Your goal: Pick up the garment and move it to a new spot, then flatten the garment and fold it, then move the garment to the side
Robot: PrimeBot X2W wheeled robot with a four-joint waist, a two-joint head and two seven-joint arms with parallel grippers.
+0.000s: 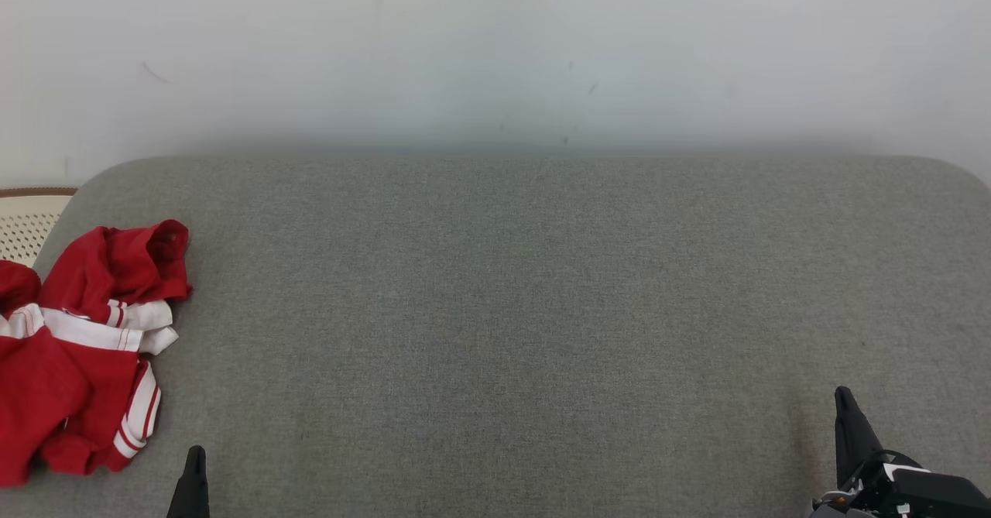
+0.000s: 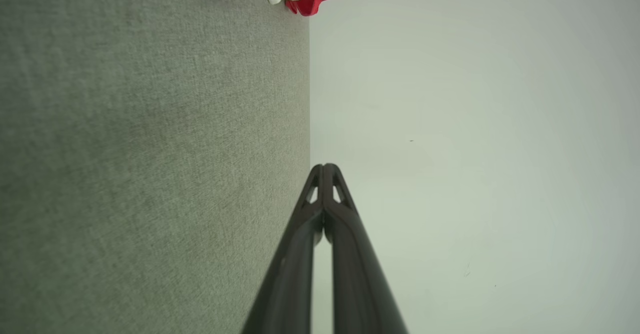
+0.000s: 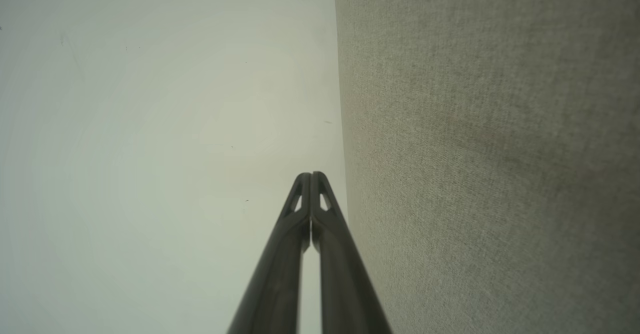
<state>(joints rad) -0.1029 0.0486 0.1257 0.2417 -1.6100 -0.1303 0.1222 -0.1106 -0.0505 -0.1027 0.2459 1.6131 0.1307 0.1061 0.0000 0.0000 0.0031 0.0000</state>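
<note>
Garment point(image 1: 77, 371) of crumpled red white-striped cloth, bunched at the left edge of the grey fabric surface point(image 1: 503, 309), looked light, limp and best pinched at a raised fold; left gripper point(image 2: 325, 167) and right gripper point(image 3: 311, 175) stood clear of it, fingers pressed together, empty.

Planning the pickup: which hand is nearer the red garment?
The left hand, close beside the garment; the right hand is far across the grey surface from it.

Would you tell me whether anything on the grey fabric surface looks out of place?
The red garment with white stripes lies crumpled in a heap at the left end of the grey fabric surface; nothing else stands out.
</note>
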